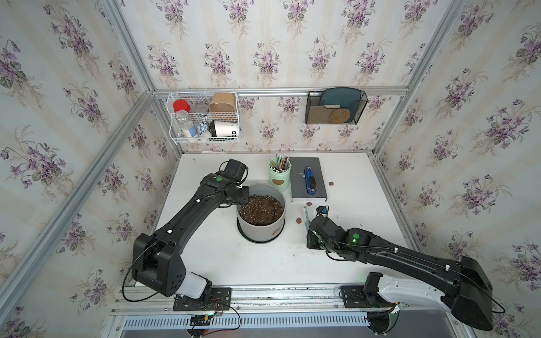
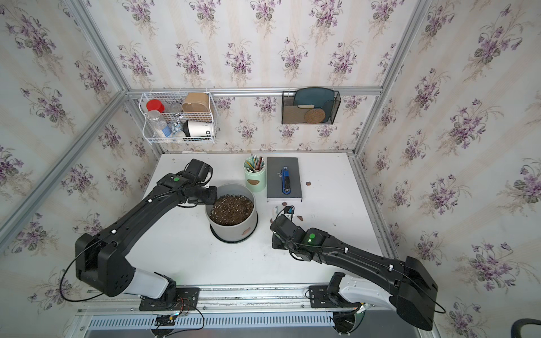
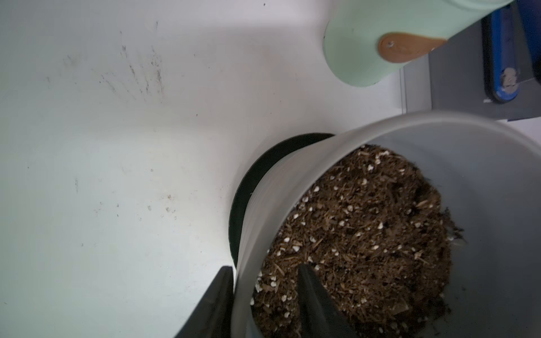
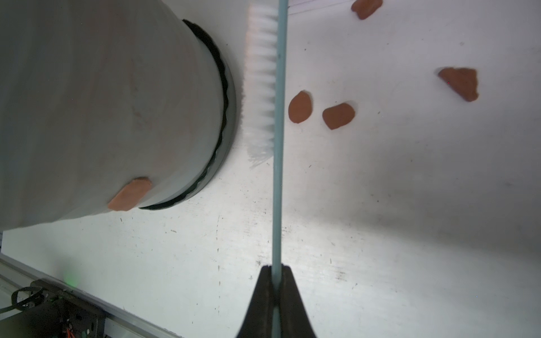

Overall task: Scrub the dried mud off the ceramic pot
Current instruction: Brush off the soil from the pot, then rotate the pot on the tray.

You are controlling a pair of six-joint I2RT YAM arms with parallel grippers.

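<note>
The white table (image 1: pixel 205 263) carries the ceramic pot (image 1: pixel 257 232) near its middle, full of dark soil and standing in a black saucer (image 4: pixel 225 96).

The left gripper (image 3: pixel 263 266) sits at the pot's rim on the side away from the brush. Its jaws are parted and straddle the wall, one finger outside and one over the soil. The inner finger stands off the wall, so nothing is clamped.

The right gripper (image 4: pixel 276 266) is at the pot's other side. Its jaws are closed tight on the thin teal handle of a brush (image 1: pixel 306 218), whose white bristles (image 4: pixel 260 87) face the pot, close to the saucer but apart from the wall.

One blob of the dried mud (image 4: pixel 130 194) clings low on the pot's outer wall, just above the saucer. Several loose flakes (image 4: pixel 300 106) lie on the table beyond the brush.

The step in hand looks like lining up for the last scrub. The next move likely calls for the left jaws to close on the rim and steady the pot. The brush would then swing round and down so the bristles press on that low blob without snagging the saucer's edge.
</note>
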